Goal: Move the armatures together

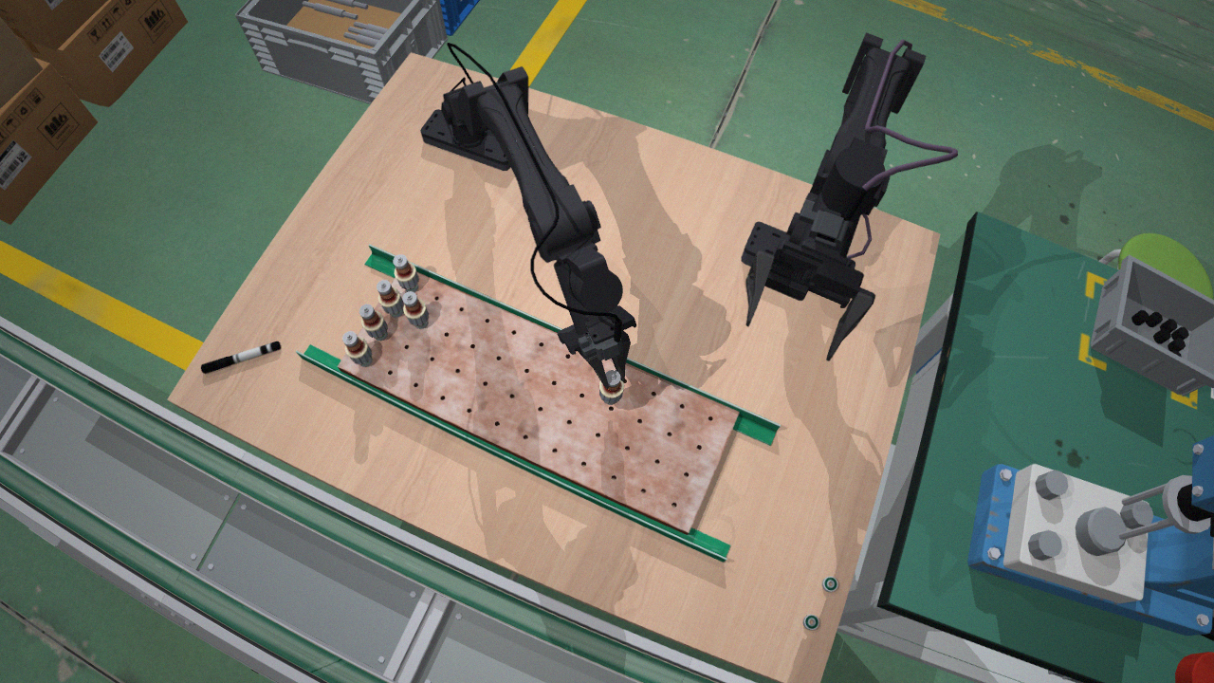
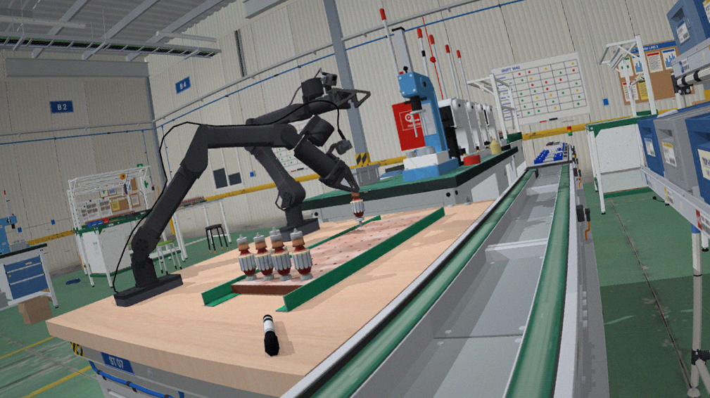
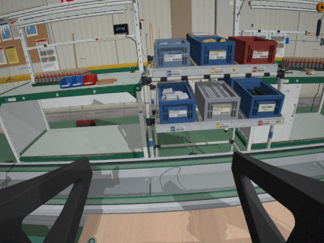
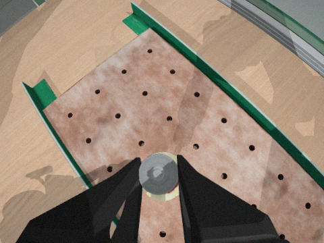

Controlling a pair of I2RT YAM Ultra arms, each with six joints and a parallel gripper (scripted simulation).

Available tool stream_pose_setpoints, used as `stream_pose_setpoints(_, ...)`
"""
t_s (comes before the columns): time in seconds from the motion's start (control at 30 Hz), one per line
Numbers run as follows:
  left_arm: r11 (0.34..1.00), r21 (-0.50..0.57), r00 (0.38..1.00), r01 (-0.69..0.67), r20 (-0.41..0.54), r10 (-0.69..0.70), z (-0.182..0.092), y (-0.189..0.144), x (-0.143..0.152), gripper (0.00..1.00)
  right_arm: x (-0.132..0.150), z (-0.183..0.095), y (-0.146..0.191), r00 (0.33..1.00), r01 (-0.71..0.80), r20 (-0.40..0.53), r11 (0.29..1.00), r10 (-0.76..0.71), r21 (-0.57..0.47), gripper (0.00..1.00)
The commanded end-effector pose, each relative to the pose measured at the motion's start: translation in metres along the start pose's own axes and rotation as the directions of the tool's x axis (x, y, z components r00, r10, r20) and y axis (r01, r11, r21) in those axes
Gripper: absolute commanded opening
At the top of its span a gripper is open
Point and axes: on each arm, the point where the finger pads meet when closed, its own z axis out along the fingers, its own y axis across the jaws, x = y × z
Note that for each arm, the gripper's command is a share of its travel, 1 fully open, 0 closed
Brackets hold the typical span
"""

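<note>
Right gripper (image 1: 613, 374) (image 2: 354, 190) (image 4: 158, 160) clasps the outlying armature (image 1: 610, 391) (image 2: 357, 208) (image 4: 158, 183), upright at the board (image 1: 542, 431) (image 2: 322, 259) (image 4: 133, 104); left gripper (image 1: 788, 341) (image 2: 364, 96) (image 3: 161, 158), spread, grasps nothing. Raise squarely until the shaft surely clears, then travel without tilting.

The board (image 1: 542, 398) (image 2: 340, 247) (image 4: 135, 104) is mottled pinkish brown and off-white, with dark holes. Green rails (image 1: 509, 467) (image 2: 367, 257) (image 4: 216, 81) line it. Armatures (image 1: 372, 323) (image 2: 301, 256) show silver-grey, cream and reddish brown. The marker (image 1: 241, 357) (image 2: 269, 335) is banded black and white.
</note>
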Motion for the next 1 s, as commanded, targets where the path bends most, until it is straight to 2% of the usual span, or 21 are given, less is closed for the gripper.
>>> stream_pose_setpoints(0.0,1.000,0.015,1.000,-0.004,0.028,0.003,-0.0010,-0.0038,-0.0167,1.00,-0.0487,-0.0288,-0.0032,0.991,-0.001,0.137,1.000,-0.001,0.013,0.01)
stream_pose_setpoints(0.97,1.000,0.015,1.000,-0.004,0.028,0.003,-0.0010,-0.0038,-0.0167,1.00,-0.0500,-0.0318,-0.0010,0.990,-0.002,0.139,1.000,0.000,0.011,0.01)
